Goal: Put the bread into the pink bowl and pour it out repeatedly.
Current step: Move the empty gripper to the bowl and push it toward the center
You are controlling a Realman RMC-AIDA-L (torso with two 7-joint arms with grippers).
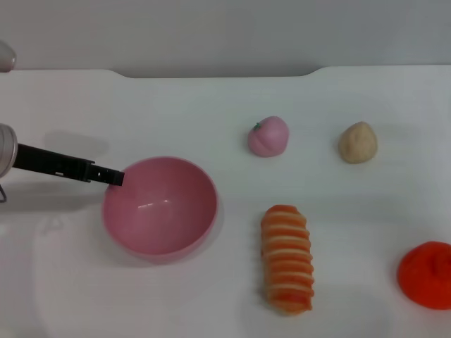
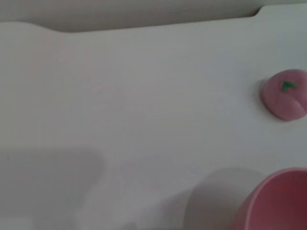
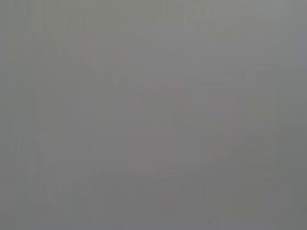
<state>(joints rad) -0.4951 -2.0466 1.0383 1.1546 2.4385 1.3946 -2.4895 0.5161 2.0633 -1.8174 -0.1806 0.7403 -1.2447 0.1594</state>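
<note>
you get bright, even overhead light on the white table (image 1: 211, 282); shadows are soft, falling toward 9 o'clock of the pink bowl (image 1: 161, 205), which carries a small glare streak. your left wrist view is blurred; your right wrist view is featureless grey.

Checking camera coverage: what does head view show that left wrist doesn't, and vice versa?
Head view only: the bread lying on the table beside the bowl, a beige lump, an orange-red blob, and the left gripper at the bowl's rim. Left wrist view only: nothing extra, just a closer look at bare table. Both: the pink bowl, empty in the head view and only an edge in the wrist view, and the small pink peach.
</note>
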